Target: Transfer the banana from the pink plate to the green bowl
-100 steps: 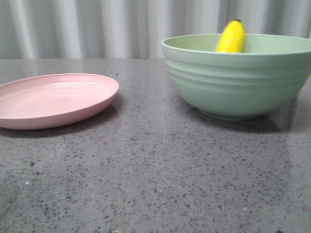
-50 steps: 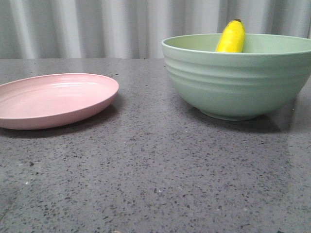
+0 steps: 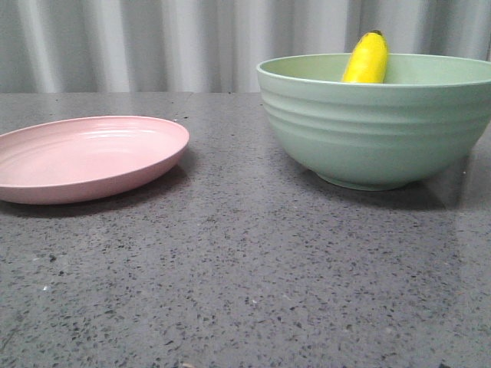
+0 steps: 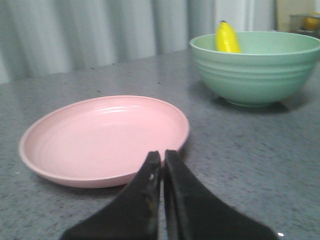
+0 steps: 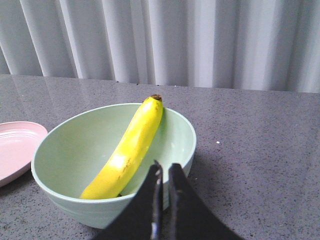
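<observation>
A yellow banana (image 5: 129, 150) lies propped inside the pale green bowl (image 3: 376, 126) at the right of the front frame, its dark tip poking above the rim. The empty pink plate (image 3: 84, 157) rests on the speckled grey desk (image 3: 253, 276) at centre left, well apart from the bowl. In the wrist frames the left pincer (image 4: 161, 165) hangs just by the plate's near rim, its black jaws pressed almost together and holding nothing; the right pincer (image 5: 163, 175) hovers beside the bowl, likewise nearly closed and empty. No label or writing can be read on any item.
</observation>
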